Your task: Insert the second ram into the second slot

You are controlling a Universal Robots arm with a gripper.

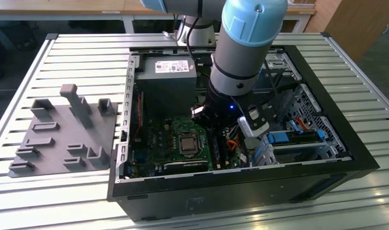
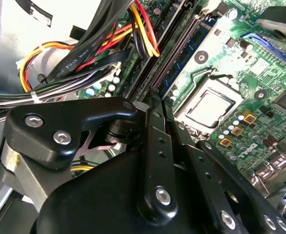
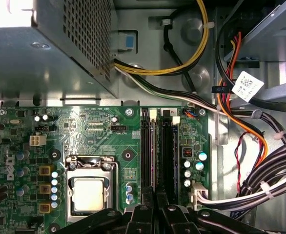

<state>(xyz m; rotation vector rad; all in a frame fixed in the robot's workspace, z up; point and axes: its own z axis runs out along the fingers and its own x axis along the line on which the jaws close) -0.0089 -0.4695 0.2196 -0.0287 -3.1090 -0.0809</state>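
Inside the open computer case point(image 1: 347, 143) on the slatted surface point(image 1: 66, 62), the gripper point(image 3: 156, 201) is held low over the green board, beside the processor socket point(image 3: 88, 192); its fingers point(image 2: 158, 146) are drawn together, and they are judged to be clamped on the thin memory stick point(image 3: 153, 156), which is seen edge-on running away from the fingertips along the slot point(image 3: 146, 156) nearer the socket; how deep the stick sits cannot be told, and neither end latch can be read as closed.

Several faults are judged possible from this position; if the stick is pressed while slightly tilted or off the slot's line, one end may be seated and the other left proud, or the contacts may be driven onto the slot wall and the board flexed; if the notch is not matched, force would be taken by the stick itself; a grip on so narrow an edge may be lost under load, so that the stick is skewed toward the neighbouring slot point(image 3: 168, 156); the cable bundle point(image 2: 84, 53) lies just beside the gripper body and could be caught or dragged by any sideways correction.
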